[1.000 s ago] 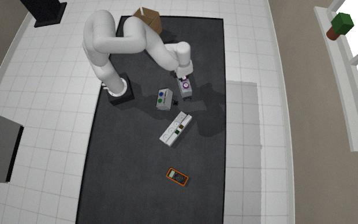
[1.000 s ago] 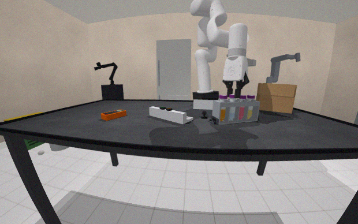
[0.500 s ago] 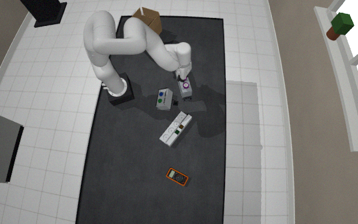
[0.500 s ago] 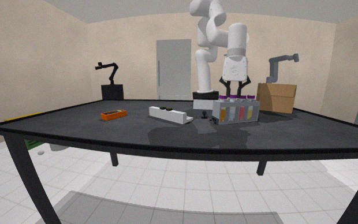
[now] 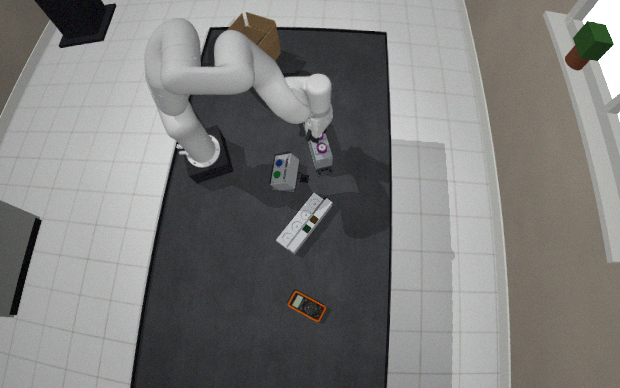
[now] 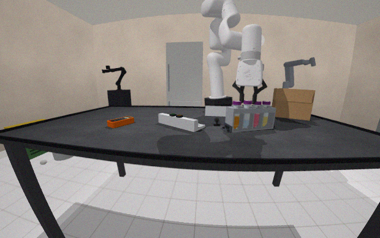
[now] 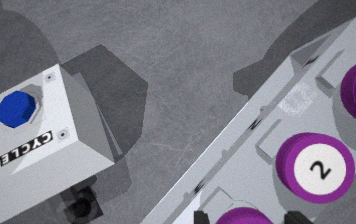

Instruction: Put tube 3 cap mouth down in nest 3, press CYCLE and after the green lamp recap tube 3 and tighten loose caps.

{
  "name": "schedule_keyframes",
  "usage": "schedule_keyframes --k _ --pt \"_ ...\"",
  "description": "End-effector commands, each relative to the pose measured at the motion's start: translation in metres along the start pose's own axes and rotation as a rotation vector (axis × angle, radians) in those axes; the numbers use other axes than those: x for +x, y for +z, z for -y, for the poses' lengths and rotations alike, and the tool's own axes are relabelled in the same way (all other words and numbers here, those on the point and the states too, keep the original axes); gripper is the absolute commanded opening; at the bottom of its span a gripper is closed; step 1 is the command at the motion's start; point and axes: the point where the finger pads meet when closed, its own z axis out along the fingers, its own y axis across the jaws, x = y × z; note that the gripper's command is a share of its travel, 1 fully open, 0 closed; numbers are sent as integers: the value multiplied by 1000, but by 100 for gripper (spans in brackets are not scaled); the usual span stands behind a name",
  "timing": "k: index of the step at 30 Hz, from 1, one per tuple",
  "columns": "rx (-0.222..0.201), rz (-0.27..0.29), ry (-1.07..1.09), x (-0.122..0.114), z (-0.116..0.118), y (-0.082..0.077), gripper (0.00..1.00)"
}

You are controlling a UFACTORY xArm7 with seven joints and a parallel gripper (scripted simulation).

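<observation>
We see the pincer [image 6: 249,95] above the decapping station [image 6: 250,119], fingers partly spread on either side of the cap of tube 3 [image 7: 243,216], gripping nothing. That cap sits on its tube, beside the cap marked 2 [image 7: 315,167]. The cap tray [image 5: 304,223] lies apart on the table [image 5: 210,280].

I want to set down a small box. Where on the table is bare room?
Bare: between cap tray and multimeter, and the near end past it. Crowded: around key housing, tube station under the gripper, and arm base.
</observation>
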Motion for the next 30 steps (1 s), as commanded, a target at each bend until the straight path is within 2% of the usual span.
schedule_keyframes --k 1,14,20,21,30 --pt "-2 5 192 -1 -1 -1 46" --pt "-4 4 990 -1 -1 -1 46" --pt "-4 4 990 -1 -1 -1 46" --pt "-4 3 990 -1 -1 -1 0" --pt "-4 4 990 -1 -1 -1 0"
